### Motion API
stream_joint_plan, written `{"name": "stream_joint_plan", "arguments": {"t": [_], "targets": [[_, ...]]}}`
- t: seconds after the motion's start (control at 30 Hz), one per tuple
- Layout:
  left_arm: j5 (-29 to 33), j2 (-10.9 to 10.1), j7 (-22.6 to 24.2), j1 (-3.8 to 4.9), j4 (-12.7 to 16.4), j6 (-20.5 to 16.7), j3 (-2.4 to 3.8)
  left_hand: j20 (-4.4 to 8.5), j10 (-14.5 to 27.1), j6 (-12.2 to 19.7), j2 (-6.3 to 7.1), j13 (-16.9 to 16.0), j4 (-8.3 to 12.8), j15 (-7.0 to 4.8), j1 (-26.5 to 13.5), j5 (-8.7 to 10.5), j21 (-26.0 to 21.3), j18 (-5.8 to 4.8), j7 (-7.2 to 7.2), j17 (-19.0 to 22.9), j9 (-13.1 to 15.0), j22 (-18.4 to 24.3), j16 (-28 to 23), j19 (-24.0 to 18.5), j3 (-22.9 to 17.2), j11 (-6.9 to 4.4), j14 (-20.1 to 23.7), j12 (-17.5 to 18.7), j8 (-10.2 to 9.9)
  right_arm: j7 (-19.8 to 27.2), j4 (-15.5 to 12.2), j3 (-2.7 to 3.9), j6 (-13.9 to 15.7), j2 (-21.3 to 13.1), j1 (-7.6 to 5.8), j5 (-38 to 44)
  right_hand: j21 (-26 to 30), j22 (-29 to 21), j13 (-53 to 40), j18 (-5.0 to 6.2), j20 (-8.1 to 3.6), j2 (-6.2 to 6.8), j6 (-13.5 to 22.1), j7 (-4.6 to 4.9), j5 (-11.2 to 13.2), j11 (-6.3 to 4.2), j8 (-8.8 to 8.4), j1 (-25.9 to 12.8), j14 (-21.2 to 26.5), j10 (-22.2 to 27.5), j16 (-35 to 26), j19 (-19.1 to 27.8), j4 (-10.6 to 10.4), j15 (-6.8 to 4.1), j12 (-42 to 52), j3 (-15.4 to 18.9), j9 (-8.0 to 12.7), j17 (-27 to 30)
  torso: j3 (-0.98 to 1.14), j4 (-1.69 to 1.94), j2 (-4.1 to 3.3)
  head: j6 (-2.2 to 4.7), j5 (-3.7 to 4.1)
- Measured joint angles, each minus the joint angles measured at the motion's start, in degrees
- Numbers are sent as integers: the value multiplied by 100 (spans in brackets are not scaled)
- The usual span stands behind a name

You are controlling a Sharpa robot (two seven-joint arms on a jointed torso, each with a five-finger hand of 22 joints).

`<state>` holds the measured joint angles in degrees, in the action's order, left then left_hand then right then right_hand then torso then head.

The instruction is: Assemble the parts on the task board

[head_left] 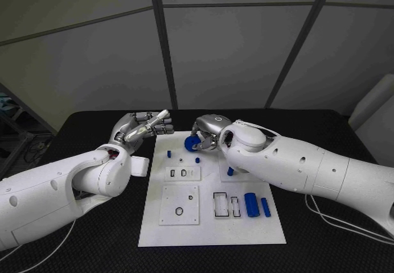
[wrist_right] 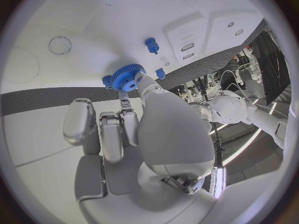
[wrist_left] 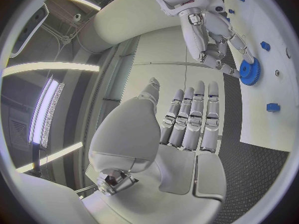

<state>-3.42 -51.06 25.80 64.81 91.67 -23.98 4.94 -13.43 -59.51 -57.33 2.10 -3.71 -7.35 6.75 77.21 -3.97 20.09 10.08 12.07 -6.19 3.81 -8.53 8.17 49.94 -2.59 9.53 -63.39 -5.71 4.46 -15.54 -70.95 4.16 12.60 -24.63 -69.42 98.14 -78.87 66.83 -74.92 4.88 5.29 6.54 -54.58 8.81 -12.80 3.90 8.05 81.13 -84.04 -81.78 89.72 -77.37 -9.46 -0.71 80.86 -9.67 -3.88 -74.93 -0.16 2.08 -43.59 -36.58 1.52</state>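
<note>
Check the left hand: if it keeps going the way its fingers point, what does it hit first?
Probably the right hand at the blue gear; the left hand points that way, though depth is unclear.

Dim cool light overhead, bright ceiling strips glaring (left wrist view), fisheye edges bent, soft shadows

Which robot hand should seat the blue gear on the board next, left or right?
Right, likely. The right robot hand already has its fingertips on the blue gear at the task board's far end. The left robot hand hangs beside the board, fingers straight, holding nothing.
</note>
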Motion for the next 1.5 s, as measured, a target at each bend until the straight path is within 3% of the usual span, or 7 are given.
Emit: {"name": "stream_joint_plan", "arguments": {"t": [0.2, 0.5, 0.73, 1.03, 1.5], "targets": [[0, 1, -1, 0, -2, 0, 0, 0, 0, 0, 0, 0, 0, 0, 0, 0, 0, 0, 0, 0, 0, 0, 0, 0, 0, 0, 0, 0, 0, 0, 30, -3, -63, 17, 0, 2, 21, -7, 0, 0, 56, 129, 292, 54, 87, 41, -239, -122, 0, 41, 0, 18, -33, 41, -47, 71, 19, 0, 1, 0, 0, -7, 0], [0, 0, -4, 0, -4, 1, 0, 0, 0, 0, 0, 0, 0, 0, 0, 0, 0, 0, 0, 1, 0, -1, 0, 0, 0, 0, 0, 0, 0, -3, 45, -5, -136, 18, 0, 2, 21, -6, 0, 0, 75, 220, 336, 50, 116, 62, -296, -197, 4, 62, 0, 38, -150, 78, -48, 102, 1, 1, 2, 0, 0, -2, 0], [0, 1, -7, 0, -8, 1, 0, 0, 0, 0, 0, 0, 0, 0, 0, 0, 0, 0, 0, 1, 0, -1, 0, 0, 0, 0, 0, 0, 0, -3, 52, -6, -222, 13, 1, -6, 21, -3, 0, 0, 75, 181, 198, 21, 104, 62, -258, -237, 0, 62, 0, 37, -172, 82, -48, 79, -31, 1, 3, -3, 0, 3, 0], [0, 2, -12, 0, -11, 1, 0, 0, 0, 0, 0, 0, 0, 0, 0, 0, 0, 0, 0, 1, 0, -1, 0, 0, 0, 0, 0, 0, 0, -3, 60, -3, -343, -17, -2, -94, 21, 15, 0, 0, 75, 36, 72, -16, -168, 29, -261, -700, 0, 29, 0, 37, -492, 82, -17, 115, -28, 2, 3, -3, 0, -4, 2], [0, -7, -20, 0, -10, 0, 0, 0, 0, 0, 0, 0, 0, 0, 0, 0, 0, 0, 0, 1, 0, 4, 0, 0, 0, 0, 0, 0, 1, -61, -112, -7, -283, -245, 2, -181, 21, 85, 0, 1, 73, 61, 30, -15, -248, 8, -258, -703, 0, 9, 0, -7, -454, 82, 35, 77, -29, 2, 8, -3, 1, -3, 9]]}}
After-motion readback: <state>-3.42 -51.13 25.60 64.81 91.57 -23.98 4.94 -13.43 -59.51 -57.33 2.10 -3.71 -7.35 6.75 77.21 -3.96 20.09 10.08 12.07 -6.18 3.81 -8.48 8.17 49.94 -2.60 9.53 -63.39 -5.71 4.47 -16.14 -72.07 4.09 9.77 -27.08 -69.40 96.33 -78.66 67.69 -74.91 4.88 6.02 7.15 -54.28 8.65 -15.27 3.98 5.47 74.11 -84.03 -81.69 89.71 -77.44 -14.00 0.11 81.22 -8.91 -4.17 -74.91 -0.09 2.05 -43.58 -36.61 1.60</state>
